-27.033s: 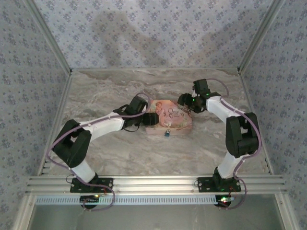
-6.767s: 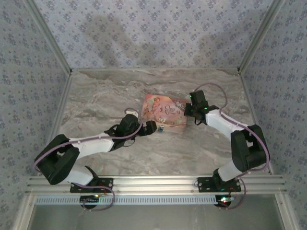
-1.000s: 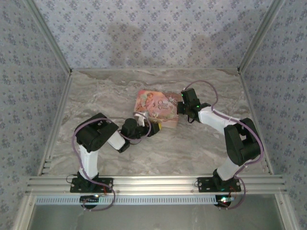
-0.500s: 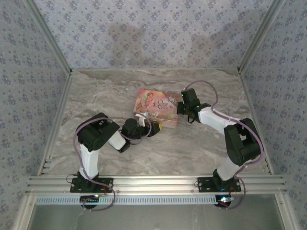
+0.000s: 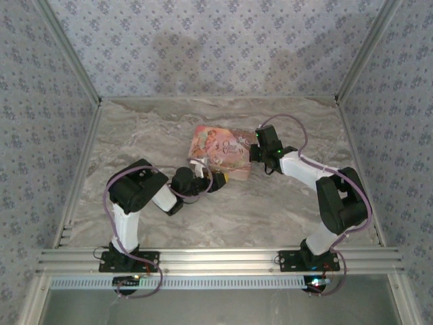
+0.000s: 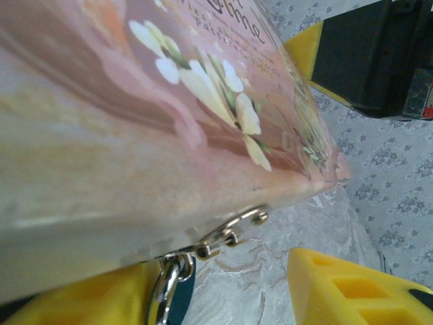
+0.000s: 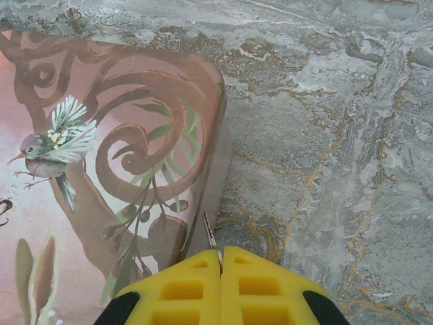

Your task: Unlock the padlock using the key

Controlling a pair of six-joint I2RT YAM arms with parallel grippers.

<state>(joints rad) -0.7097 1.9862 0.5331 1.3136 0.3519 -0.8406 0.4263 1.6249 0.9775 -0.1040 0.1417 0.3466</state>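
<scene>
- Since the earlier frames, the pink box [image 5: 220,149] has slid toward 10 o'clock.
- The left gripper [image 6: 223,277], fingers apart, sits at the box's 6 o'clock edge.
- The padlock [image 6: 169,288] hangs from the clasp [image 6: 230,233] there.
- The right gripper [image 7: 221,252], at 3 o'clock, pinches the key [image 7: 210,237].

padlock [image 6: 168,290]: only shackle and a blue sliver, body cut off by left wrist view's bottom edge | pink box [image 6: 101,135]: blurred, runs off top and left | key [image 7: 210,238]: thin tip, likely the key, rest hidden between right gripper [image 7: 221,256] fingers | top view: padlock too small to tell beside left gripper [image 5: 218,180]
</scene>
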